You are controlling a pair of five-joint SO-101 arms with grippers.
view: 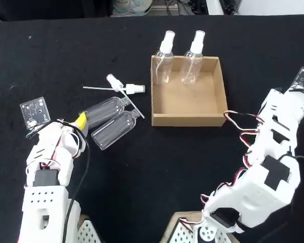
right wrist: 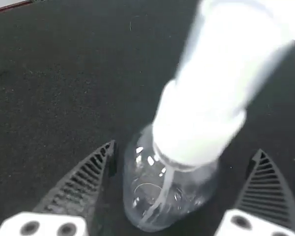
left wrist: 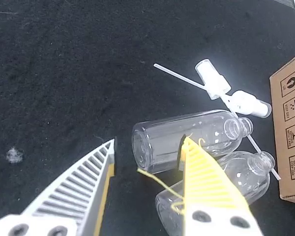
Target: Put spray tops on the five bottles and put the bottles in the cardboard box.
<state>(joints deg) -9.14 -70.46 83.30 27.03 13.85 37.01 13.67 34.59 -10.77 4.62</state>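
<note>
Nearest me, the left claw [left wrist: 147, 142] is hovering open by two uncapped bottles [left wrist: 206, 132] lying flat, probably lining up a grab; the right claw [right wrist: 184, 150] is sitting open around a capped bottle [right wrist: 152, 191]; farther off, spray tops [view: 134, 89] are lying loose beside the cardboard box [view: 190, 120], which is holding two finished bottles [view: 164, 66]

Soft, even light is falling from above on the black table [view: 55, 55] — shadows are hardly showing. Highlights are glinting on the clear bottles [left wrist: 167, 140]; the white spray top [right wrist: 211, 98] is glaring.
</note>
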